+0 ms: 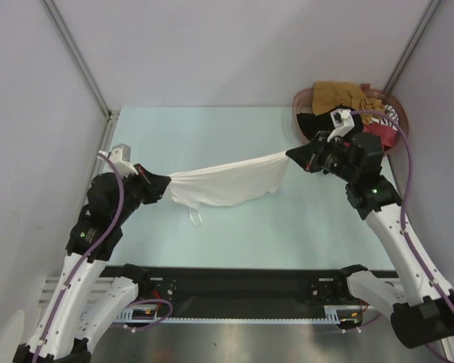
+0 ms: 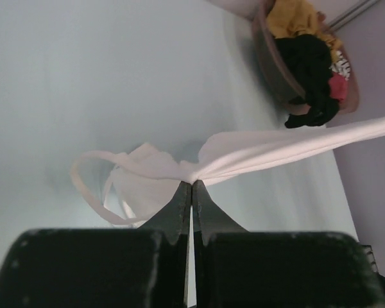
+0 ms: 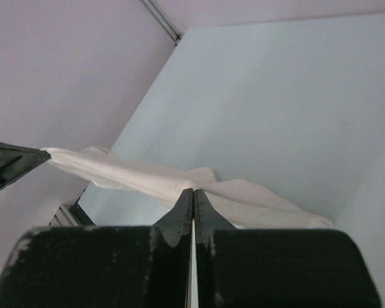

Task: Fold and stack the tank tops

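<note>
As both arms hold the white tank top (image 1: pixel 225 186) up between them, its long axis runs almost straight from one gripper to the other, nearer at the left and a little farther back at the right. The left gripper (image 1: pixel 167 184) is closed tight on one bunched end of the cloth, where a strap loop (image 1: pixel 193 218) hangs down toward the table (image 1: pixel 234 249). The right gripper (image 1: pixel 290 155) is closed in the same way on the opposite end, just in front of the basket (image 2: pixel 269 67). The upper edge is pulled taut and the rest sags below it, near the table surface — whether it touches I cannot tell. I judge that the next move is to lay the cloth flat, so both arms should come down together and keep this line. The other tank tops (image 1: pixel 348 94) lie heaped in the basket.
</note>
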{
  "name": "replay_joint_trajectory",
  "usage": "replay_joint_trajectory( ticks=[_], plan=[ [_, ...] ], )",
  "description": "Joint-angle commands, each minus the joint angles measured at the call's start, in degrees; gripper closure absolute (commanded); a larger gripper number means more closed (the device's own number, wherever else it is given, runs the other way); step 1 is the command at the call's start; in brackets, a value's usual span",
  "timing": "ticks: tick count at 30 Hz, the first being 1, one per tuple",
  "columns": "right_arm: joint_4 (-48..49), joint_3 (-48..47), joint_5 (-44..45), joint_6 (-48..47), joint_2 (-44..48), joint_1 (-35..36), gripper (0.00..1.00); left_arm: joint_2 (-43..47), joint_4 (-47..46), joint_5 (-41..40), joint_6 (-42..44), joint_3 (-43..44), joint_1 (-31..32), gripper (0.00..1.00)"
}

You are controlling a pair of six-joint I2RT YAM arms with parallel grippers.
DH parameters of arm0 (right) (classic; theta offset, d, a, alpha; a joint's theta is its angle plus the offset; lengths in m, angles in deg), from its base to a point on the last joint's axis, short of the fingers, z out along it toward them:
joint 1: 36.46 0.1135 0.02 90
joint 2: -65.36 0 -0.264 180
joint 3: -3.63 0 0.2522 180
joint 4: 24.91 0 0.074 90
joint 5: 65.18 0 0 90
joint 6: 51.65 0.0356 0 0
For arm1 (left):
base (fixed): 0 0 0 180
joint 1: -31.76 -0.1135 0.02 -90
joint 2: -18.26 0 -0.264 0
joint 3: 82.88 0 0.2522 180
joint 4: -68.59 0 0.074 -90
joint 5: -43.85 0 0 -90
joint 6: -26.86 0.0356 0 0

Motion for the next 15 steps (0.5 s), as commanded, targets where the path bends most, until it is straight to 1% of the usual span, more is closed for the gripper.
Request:
replay_joint_trajectory(
  ticks=[1, 7, 9, 12, 15],
  plan=[
    [-2.74, -2.42, 1.55, -1.92, 5.32, -0.33, 1.00, 2.77, 1.89, 2.73, 3.79, 5.53, -0.58, 1.00],
    [-7.66, -3.75, -0.28, -2.45, 12.19, -0.07, 1.00, 6.47, 5.22, 5.90, 4.14, 10.11, -0.58, 1.00],
    [-8.46, -4.45, -0.12, -3.06, 15.27, 1.07, 1.00, 7.17, 6.71, 6.25, 4.32, 11.34, -0.58, 1.00],
    [-9.87, -6.03, 4.17, -5.43, 18.60, 3.79, 1.00, 7.44, 7.60, 6.78, 5.11, 14.68, -0.58, 1.00],
    [-10.84, -7.26, 5.33, -6.14, 19.76, 4.94, 1.00, 7.18, 7.25, 7.92, 5.28, 15.65, -0.58, 1.00]
  ],
)
